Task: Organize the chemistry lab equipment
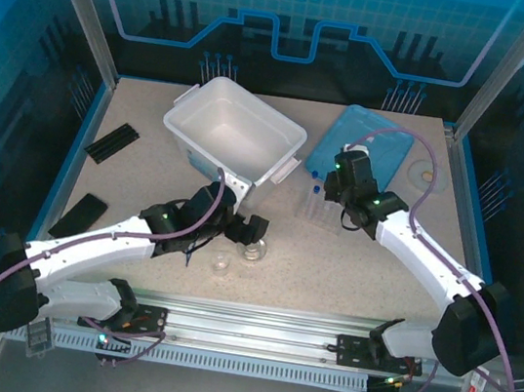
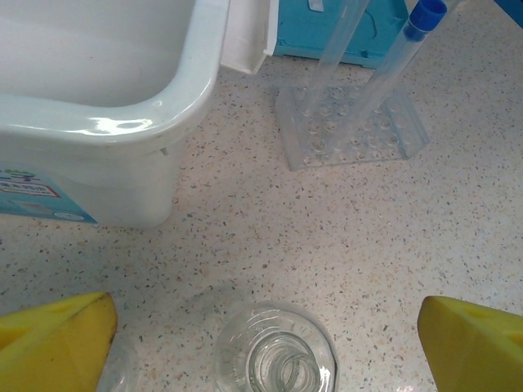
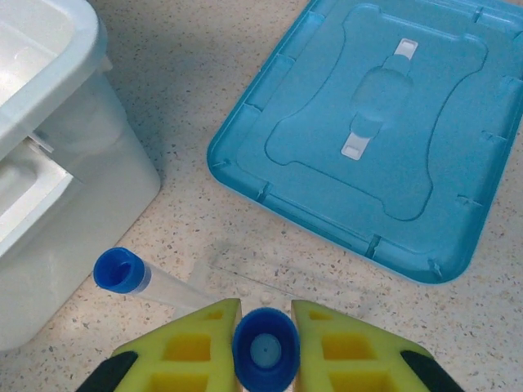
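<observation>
A clear glass flask (image 2: 276,353) (image 1: 254,249) stands upright on the table between the wide-apart yellow fingers of my open left gripper (image 2: 265,312) (image 1: 250,230), untouched. A small beaker (image 1: 223,261) sits just beside it. My right gripper (image 3: 265,317) (image 1: 331,193) is shut on a blue-capped tube (image 3: 265,351), held upright over the clear plastic tube rack (image 3: 286,278) (image 2: 351,131) (image 1: 320,212). Another blue-capped tube (image 3: 121,270) (image 2: 426,16) leans in the rack.
The open white bin (image 1: 231,137) (image 2: 106,98) (image 3: 49,163) stands left of the rack. The blue lid (image 1: 373,146) (image 3: 384,122) lies flat behind it. Two black strips (image 1: 112,142) (image 1: 79,215) lie at the far left. A round clear dish (image 1: 426,171) sits at the right.
</observation>
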### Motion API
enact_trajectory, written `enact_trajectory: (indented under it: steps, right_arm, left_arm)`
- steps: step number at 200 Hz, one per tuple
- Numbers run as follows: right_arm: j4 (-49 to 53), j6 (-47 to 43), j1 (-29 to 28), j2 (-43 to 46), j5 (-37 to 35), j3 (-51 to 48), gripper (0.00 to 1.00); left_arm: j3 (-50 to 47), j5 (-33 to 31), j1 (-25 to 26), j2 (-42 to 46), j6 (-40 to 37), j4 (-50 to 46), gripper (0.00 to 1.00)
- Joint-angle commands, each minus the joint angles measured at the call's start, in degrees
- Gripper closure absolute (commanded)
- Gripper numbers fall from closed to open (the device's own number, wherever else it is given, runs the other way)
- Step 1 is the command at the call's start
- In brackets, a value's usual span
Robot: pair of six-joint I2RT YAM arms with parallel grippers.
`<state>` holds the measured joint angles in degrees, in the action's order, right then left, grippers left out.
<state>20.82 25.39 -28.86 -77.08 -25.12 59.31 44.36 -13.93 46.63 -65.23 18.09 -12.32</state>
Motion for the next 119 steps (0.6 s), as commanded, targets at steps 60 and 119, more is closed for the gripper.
enact_trajectory:
  steps: [60,119]
  right_arm:
    - [-3.67,-0.07,1.51,-1.70,-1.24,-1.65,0.82]
    - [-4.21,-0.26,2.06,-2.71,-0.77,-2.00,0.82]
  left_arm:
    - [-1.26,-1.34,-0.58,1.66,0.51,-1.31,0.05]
    - [-1.11,-1.13,-0.66,1.39,0.37,-1.30,0.04]
